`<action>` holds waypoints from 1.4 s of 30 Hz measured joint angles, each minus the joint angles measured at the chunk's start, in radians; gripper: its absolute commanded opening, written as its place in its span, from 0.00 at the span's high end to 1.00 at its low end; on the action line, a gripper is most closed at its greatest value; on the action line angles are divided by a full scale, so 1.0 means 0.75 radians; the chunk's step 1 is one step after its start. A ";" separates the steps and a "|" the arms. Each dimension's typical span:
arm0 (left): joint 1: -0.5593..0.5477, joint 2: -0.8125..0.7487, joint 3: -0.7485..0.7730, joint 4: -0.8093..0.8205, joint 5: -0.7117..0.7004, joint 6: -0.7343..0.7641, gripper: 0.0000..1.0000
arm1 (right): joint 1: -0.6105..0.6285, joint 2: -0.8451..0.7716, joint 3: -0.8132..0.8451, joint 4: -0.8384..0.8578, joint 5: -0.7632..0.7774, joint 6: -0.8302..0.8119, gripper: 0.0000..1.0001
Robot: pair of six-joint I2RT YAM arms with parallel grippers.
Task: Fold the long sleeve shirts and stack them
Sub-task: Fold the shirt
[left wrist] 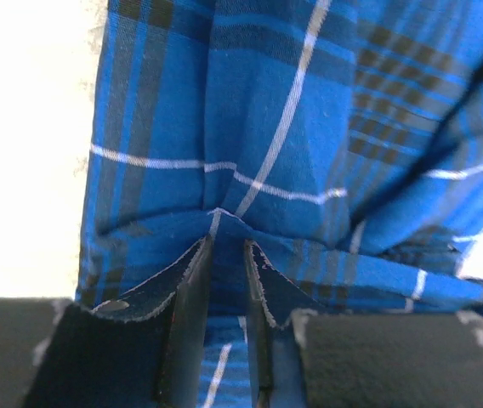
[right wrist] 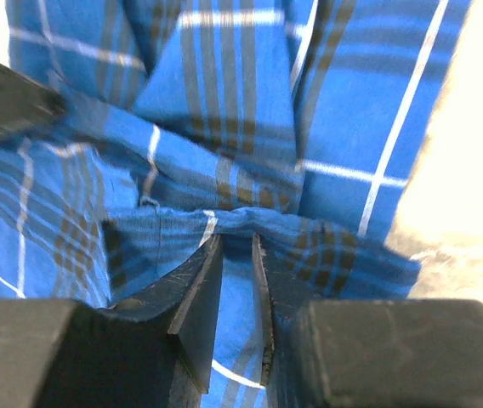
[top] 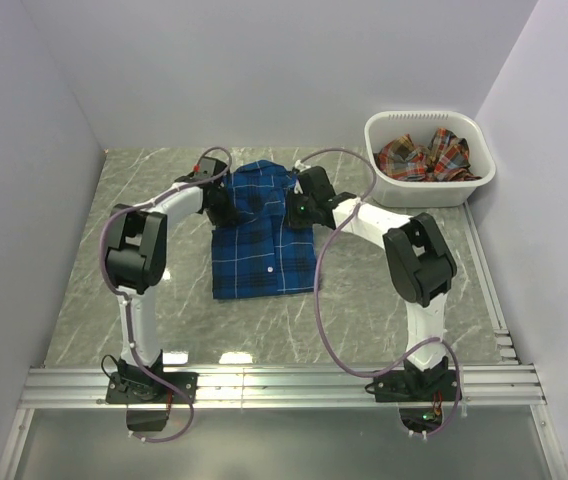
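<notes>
Closest to the arm bases, the blue shirt is lying flat on the marble-look table as a narrow rectangle, so its sleeves are hard to pick out from above. Both arms are reaching in at the shirt's far, collar end. The left gripper is sitting at the shirt's left shoulder, jaws nearly together but opening, letting go of a raised ridge of plaid. The right gripper is doing the same on the shirt's right side, letting go of a bunched fold. From overhead they're covering most of the collar, and the wrist cams are showing mostly plaid. Beyond the shirt and off to its right, the white basket is holding the red-orange shirt, crumpled, its lower part hiding behind the wall.
</notes>
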 measured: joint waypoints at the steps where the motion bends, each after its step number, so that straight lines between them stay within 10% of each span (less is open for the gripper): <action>1: 0.000 0.016 0.009 -0.004 -0.002 0.000 0.71 | -0.005 0.001 0.014 -0.001 0.000 0.002 0.71; 21: -0.064 -0.646 -0.293 0.129 -0.016 -0.027 0.43 | -0.024 -0.169 -0.093 0.183 -0.235 0.257 0.72; 29: -0.191 -0.665 -0.559 0.194 -0.008 -0.024 0.32 | -0.046 0.090 -0.136 0.406 -0.394 0.406 0.75; 42: -0.369 -0.542 -0.436 0.242 -0.152 0.034 0.32 | -0.141 0.189 -0.252 0.720 -0.635 0.590 0.69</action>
